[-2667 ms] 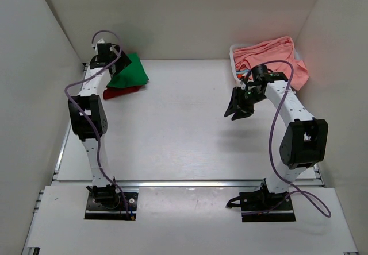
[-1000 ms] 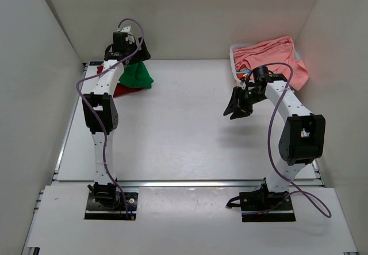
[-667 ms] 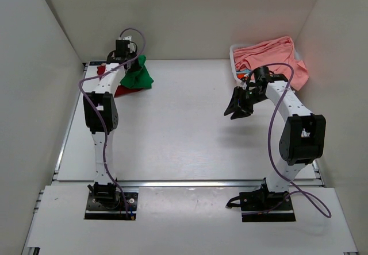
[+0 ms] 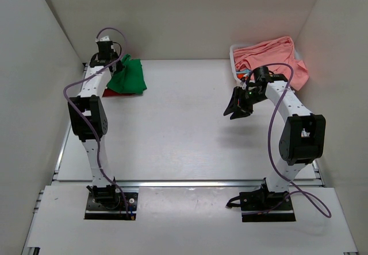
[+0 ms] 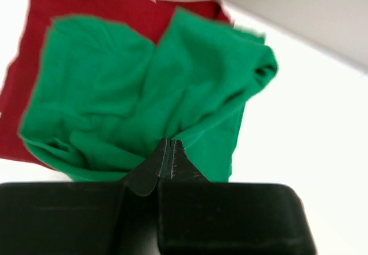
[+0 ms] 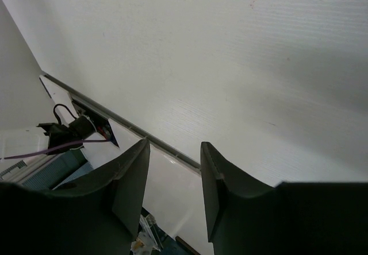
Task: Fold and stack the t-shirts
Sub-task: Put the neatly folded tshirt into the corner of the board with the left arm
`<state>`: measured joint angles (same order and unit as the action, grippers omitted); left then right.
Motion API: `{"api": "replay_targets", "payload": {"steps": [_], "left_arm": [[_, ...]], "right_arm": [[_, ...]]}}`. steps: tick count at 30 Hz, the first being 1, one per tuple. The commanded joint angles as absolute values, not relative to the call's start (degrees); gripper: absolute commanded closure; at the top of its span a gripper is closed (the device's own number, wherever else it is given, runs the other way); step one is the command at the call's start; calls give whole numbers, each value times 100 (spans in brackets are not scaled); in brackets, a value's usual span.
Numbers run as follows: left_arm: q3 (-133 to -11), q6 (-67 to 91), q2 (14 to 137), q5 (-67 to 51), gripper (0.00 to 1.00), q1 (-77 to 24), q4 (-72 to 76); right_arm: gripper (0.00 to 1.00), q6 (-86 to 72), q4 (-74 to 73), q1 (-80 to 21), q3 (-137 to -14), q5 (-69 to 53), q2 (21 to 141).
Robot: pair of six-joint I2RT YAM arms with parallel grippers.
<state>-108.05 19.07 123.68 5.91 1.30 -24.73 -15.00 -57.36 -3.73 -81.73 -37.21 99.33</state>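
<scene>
Green cloth gathered to a point at the 2 fingers of my left gripper (image 5: 171, 150), which were pressed together and pinching an edge of the green t-shirt (image 5: 144, 88) in the table's far-left corner. The shirt lay crumpled on top of the dark red t-shirt (image 5: 63, 14), which was spread flat beneath it and showed along its upper and left sides in the wrist view.

I judged the risk plain. Since the 2 shirts were touching, a pull from this grip could drag or skew the red one. A thin pinch of loose cloth could also slip free mid-lift.

Across the table (image 4: 172, 134), my right gripper (image 4: 237, 107) hovered above bare surface with its fingers spread and nothing between them. It was well apart from the salmon pink t-shirt (image 4: 270, 57), heaped over the white basket (image 4: 232, 53) in the far-right corner. With only 1 gripper on the green shirt, I expected any fold to come out uneven.
</scene>
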Motion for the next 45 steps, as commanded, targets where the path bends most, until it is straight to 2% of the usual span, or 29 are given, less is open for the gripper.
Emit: {"api": "replay_targets", "payload": {"steps": [1,15,29,37,39,40,45], "left_arm": [[-11073,2232,11865,510,100,246,-2241],[-10723,2865,12015,931,100,773,-2074],[-11715,3585,13226,1380,100,1186,-3005],[-11451,3963,13131,1311,99,1502,-2672],[-11540,4121,13026,951,69,1608,-2733],[-11575,4139,12895,897,3,1634,-2707],[-10989,4148,11982,442,1,1407,-2585]], "right_arm": [[62,-1485,-5678,-413,-8253,-3824,9870],[61,-1450,-5757,-422,-8209,-3832,9862],[62,-1494,-5827,-492,-8192,-3797,9896],[62,-1520,-5801,-536,-8112,-3788,9747],[62,-1555,-5748,-510,-8077,-3805,9712],[61,-1573,-5678,-536,-8077,-3771,9712],[62,-1757,-5406,-536,-8156,-3902,9598]]}}
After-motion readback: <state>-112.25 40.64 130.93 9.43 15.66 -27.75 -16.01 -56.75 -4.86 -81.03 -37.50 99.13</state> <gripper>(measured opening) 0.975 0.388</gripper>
